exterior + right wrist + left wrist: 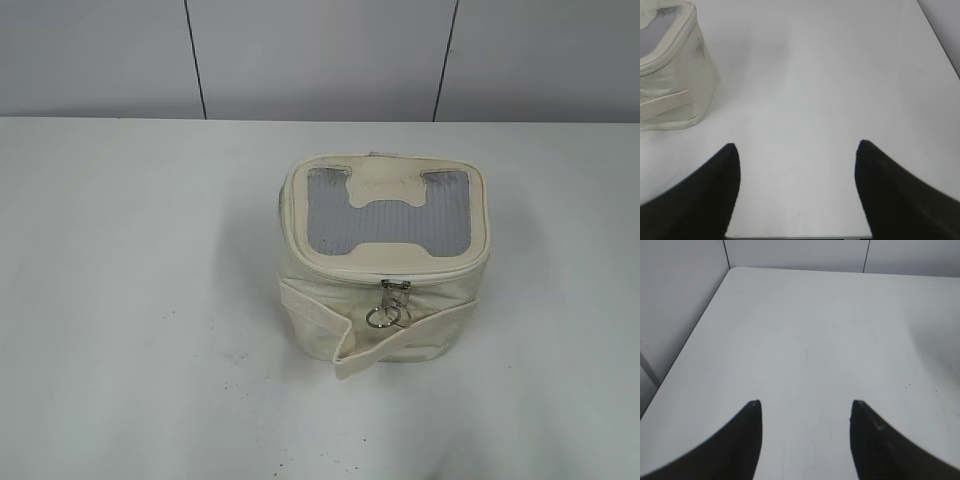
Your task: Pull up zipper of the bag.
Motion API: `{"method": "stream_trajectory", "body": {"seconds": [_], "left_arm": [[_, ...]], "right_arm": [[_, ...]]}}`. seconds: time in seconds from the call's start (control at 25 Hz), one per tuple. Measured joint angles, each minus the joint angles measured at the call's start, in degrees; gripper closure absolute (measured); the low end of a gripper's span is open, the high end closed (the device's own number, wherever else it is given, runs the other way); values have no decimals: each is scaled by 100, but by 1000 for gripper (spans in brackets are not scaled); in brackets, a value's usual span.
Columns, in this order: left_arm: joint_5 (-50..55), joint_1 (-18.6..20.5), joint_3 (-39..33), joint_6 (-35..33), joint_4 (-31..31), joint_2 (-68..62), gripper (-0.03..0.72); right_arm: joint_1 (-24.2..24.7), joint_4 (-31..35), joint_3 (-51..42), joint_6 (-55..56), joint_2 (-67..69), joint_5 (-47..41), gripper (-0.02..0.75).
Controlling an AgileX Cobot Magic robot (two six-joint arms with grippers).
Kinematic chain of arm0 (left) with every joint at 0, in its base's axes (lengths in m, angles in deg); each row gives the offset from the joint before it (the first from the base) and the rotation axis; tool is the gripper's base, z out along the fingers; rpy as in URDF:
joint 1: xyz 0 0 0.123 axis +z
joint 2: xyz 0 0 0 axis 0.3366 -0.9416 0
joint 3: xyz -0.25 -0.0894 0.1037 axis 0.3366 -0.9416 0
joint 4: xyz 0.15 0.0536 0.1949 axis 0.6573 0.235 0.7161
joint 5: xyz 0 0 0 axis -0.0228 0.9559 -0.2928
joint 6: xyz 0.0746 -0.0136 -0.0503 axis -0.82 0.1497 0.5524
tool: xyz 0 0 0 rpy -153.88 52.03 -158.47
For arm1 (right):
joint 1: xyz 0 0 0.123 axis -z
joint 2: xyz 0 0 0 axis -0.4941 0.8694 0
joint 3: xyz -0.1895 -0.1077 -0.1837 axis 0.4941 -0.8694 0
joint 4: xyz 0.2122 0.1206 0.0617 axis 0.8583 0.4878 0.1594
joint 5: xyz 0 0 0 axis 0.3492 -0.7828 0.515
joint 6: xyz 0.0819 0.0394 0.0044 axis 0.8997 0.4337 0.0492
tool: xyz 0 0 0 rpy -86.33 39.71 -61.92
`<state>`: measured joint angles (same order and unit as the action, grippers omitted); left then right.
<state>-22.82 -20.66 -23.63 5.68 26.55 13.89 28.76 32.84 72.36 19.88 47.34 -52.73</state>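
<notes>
2 claws stand open and empty, the left gripper [805, 407] with no bag in its view, the right gripper [797, 147] with the bag [672, 75] ahead to its left, so a grab may catch the loose strap [400, 345] instead of the zipper [392, 286] pulls.

The exterior camera looks down at a slant on the small cream-white leatherette bag [385, 265]. Both wrist cameras face the white table [805, 340]; only the right one, seemingly nearer, shares the bag.
</notes>
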Motion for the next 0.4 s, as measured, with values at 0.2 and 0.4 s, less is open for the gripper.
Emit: {"method": "stream_trajectory", "body": {"seconds": [0.2, 0.4], "left_arm": [[0, 0, 0, 0, 0, 0, 264], [0, 0, 0, 0, 0, 0, 265]], "right_arm": [[0, 0, 0, 0, 0, 0, 204], [0, 0, 0, 0, 0, 0, 204]]}}
